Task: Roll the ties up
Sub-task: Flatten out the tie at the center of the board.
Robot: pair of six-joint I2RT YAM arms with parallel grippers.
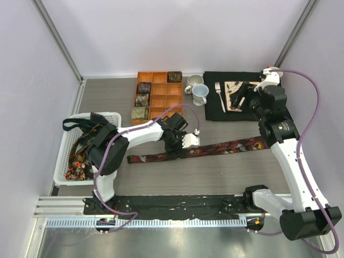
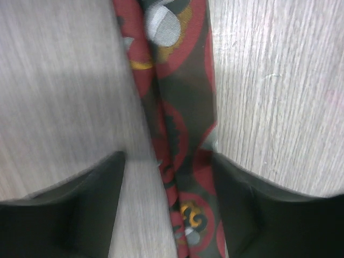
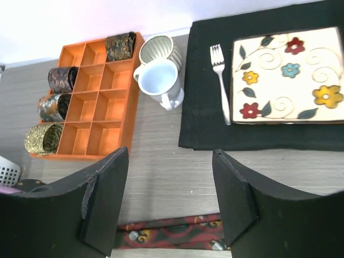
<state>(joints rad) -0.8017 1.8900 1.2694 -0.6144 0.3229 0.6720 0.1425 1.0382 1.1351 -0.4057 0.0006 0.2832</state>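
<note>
The maroon tie [image 1: 226,147] lies stretched flat across the counter [image 1: 215,177], ready for rolling — the left hand [image 2: 165,158] straddles it from above, spread wide, gripping nothing; the right hand [image 3: 169,153] hovers open and empty

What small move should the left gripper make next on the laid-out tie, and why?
Probably lower and close on the maroon tie: the left gripper is open, with one finger on each side of the unrolled strip, and is not gripping it.
</note>
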